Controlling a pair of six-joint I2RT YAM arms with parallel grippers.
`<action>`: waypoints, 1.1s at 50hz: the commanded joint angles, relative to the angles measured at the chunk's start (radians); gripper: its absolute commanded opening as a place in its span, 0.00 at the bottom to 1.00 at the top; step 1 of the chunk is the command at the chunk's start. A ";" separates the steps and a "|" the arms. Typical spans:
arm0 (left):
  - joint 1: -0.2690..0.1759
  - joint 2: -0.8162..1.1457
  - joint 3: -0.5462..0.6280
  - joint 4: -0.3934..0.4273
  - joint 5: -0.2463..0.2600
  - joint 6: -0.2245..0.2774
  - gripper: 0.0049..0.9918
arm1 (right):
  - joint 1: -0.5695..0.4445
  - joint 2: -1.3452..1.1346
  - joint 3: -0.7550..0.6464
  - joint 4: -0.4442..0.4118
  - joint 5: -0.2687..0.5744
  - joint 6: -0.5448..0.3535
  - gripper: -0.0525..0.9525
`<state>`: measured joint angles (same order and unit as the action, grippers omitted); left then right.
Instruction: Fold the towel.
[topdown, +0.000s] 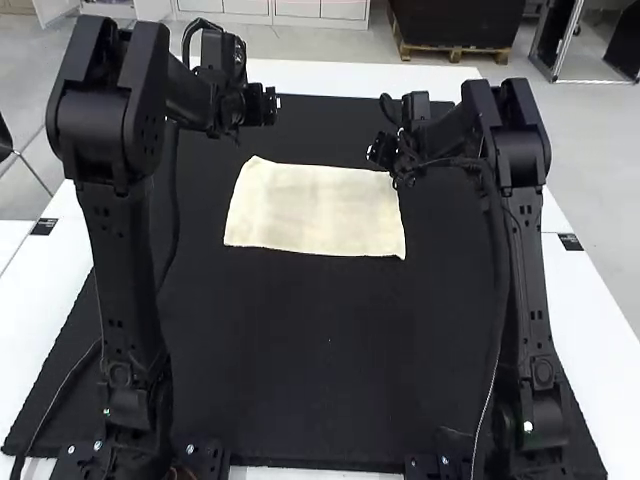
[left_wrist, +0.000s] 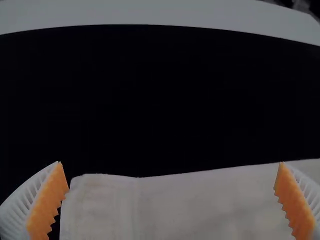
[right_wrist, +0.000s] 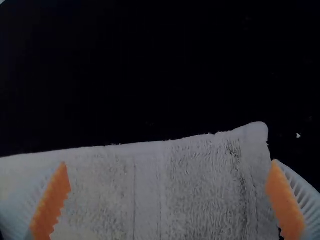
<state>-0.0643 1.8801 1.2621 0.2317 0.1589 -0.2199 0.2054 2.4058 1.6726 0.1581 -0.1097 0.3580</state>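
Though slightly askew, flat towel (topdown: 315, 210) lengthwise from left to right, both pairs of jaws released.

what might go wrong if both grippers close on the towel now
The left gripper is open, but still high above the towel; closing now would miss it.

The right gripper is open with its far corner off-centre, so the grip may be uneven.

The towel lies flat on the dark mat, so fingers that stay too high might slide over it.
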 joint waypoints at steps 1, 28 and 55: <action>0.012 -0.001 0.029 0.004 0.018 -0.010 0.98 | -0.003 0.018 0.026 -0.005 -0.010 0.016 0.95; 0.012 -0.001 0.026 0.000 0.025 -0.010 0.98 | -0.027 0.050 0.049 -0.023 -0.010 0.016 0.95; 0.012 -0.001 0.025 -0.008 0.031 -0.010 0.98 | -0.029 0.064 0.059 -0.042 -0.013 0.024 0.79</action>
<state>-0.0624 1.8805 1.2621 0.2222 0.1806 -0.2256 0.1875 2.4516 1.7035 0.1253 -0.1162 0.3668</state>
